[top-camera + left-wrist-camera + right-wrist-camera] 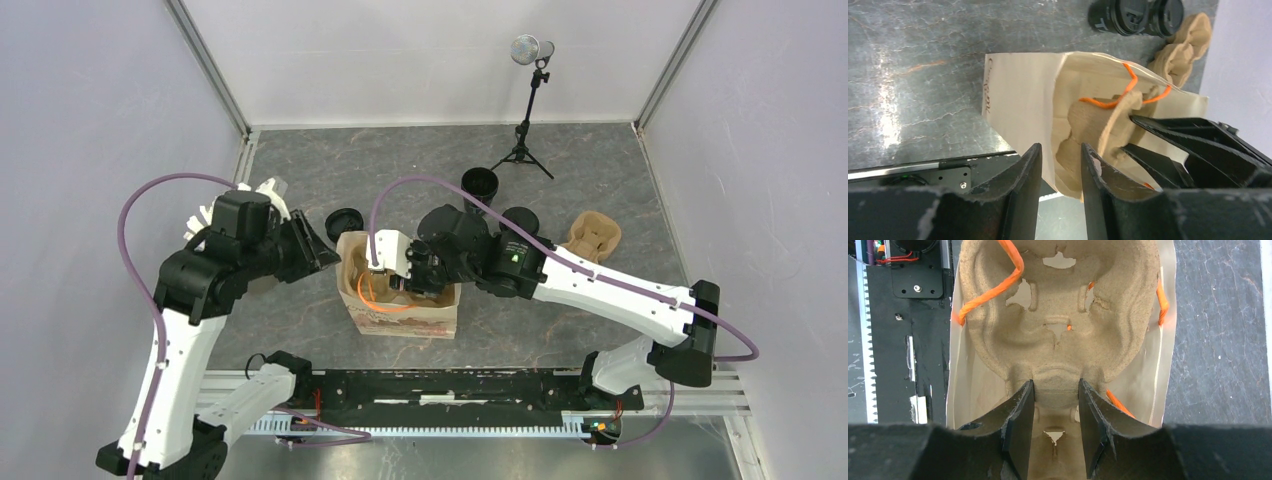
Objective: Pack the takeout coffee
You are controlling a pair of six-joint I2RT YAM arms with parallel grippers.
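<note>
The right end effector (1055, 405) is clamping the centre ridge of the carrier (1058, 315) and holding it tilted inside the bag (1167, 365), with the orange handles (993, 295) looping across the pulp. The left end effector (1060, 150) is hanging just beside the bag's left rim with its jaws apart, gripping nothing.

The cups are all standing outside the bag on the counter (400, 170). One (345, 222) is sitting just beyond the bag's far-left corner. Two more (480, 183) (520, 220) are sitting further right, near a spare carrier (592, 235).

No cup is sitting in a carrier well, so the packing is probably only beginning.

Each cup is likely going to handle as a light thing with thin walls that give under a hard squeeze. The plastic lid (1128, 12) is looking slick and may pop off if pinched. The safer hold is probably around the body just below the lid rim, keeping the cup upright in case it is carrying liquid.
</note>
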